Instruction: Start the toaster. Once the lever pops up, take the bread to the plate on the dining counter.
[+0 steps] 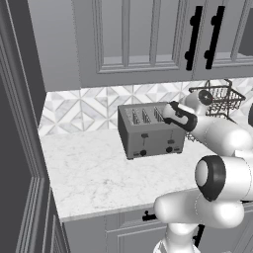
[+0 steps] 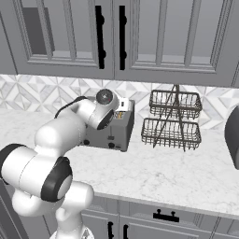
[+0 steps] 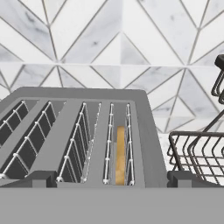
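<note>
surface: marble worktop (image 1: 94, 173) | on it: toaster (image 1: 148, 133), wire basket rack (image 2: 172, 121)

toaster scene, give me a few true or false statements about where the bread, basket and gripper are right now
1. The tan-brown bread slice sits down in the slot nearest the wire basket. True.
2. The boxy grey metal four-slot toaster stands on a wooden table. False: it stands on the white marble worktop, against the patterned tile backsplash.
3. The dark two-tier wire basket stands beside the toaster, apart from it. True.
4. The gripper is shut on the bread. False: it is open above the toaster, holding nothing.
5. The other three toaster slots each hold a slice. False: they look empty.
</note>
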{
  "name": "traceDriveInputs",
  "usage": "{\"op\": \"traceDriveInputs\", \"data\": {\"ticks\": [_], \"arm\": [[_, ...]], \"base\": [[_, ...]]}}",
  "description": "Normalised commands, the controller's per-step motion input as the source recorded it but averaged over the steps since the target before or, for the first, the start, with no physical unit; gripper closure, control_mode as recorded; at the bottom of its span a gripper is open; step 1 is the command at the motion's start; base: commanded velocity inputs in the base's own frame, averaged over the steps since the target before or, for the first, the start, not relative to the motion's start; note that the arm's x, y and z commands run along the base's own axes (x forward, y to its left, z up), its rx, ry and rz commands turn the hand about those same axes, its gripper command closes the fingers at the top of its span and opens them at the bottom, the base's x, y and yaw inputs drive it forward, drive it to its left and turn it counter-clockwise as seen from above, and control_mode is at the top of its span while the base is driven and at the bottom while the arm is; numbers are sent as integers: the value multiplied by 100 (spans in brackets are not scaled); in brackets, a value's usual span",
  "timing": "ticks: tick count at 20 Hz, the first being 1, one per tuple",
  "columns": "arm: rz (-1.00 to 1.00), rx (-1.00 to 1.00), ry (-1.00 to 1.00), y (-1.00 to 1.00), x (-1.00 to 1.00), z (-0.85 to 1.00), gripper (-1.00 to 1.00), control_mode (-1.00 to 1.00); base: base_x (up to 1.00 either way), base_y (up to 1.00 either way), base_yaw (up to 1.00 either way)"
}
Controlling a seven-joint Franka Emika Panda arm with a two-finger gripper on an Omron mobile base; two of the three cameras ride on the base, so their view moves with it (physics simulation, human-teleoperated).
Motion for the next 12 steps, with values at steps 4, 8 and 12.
{"op": "traceDriveInputs", "data": {"ticks": [4,8,12], "arm": [[0,0,0,0,0,0,-100,-100],[0,0,0,0,0,0,-100,-100],[0,0,0,0,0,0,-100,-100]], "base": [[0,0,0],[0,0,0],[0,0,0]]}}
